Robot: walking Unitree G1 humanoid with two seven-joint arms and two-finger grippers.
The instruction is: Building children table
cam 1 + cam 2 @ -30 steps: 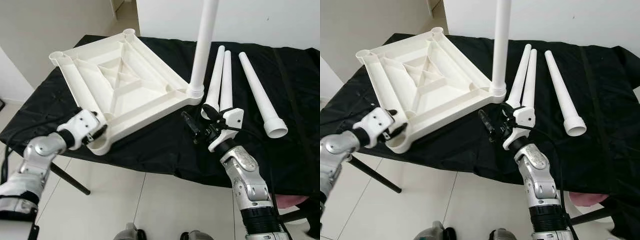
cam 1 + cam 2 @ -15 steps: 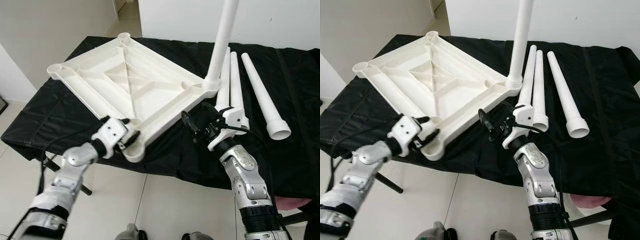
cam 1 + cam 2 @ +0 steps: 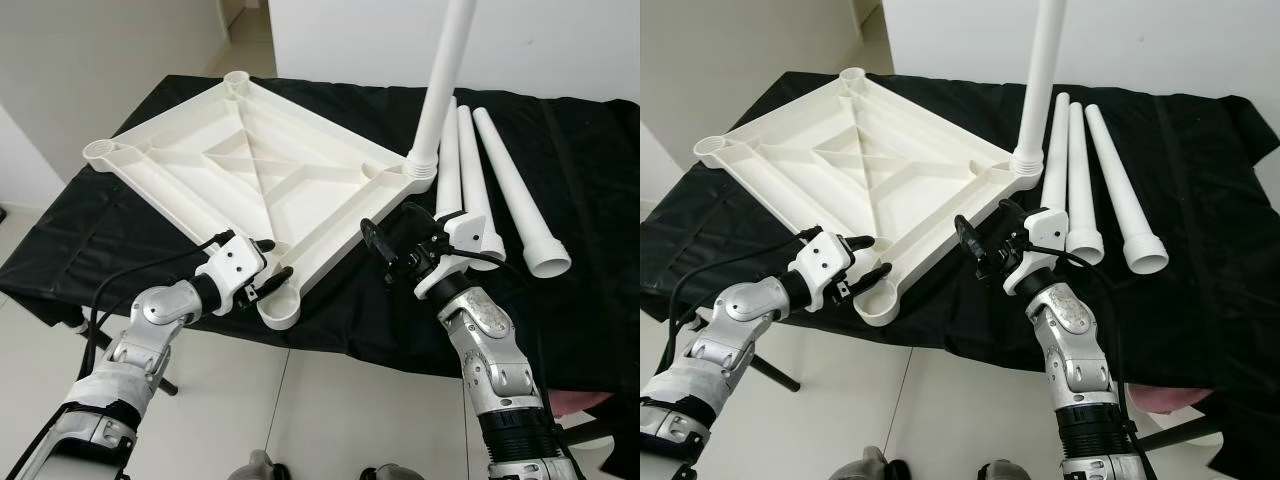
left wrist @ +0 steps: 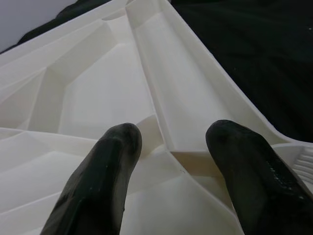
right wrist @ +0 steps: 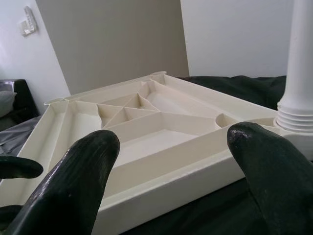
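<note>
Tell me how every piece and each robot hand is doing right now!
Table top: upside down on the black cloth, ribs up.
Fitted leg: upright in the corner socket.
Three loose legs: lying side by side on the cloth.
Near corner socket: empty.
Left gripper: open, fingers at the near corner.
Right gripper: open, beside the table top's edge.

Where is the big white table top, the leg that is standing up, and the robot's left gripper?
table top [image 3: 250,170], left eye view, on the ribbed underside near its middle.
standing leg [image 3: 444,85], left eye view, midway up the shaft.
left gripper [image 3: 864,262], right eye view, between the fingertips at the near corner.
</note>
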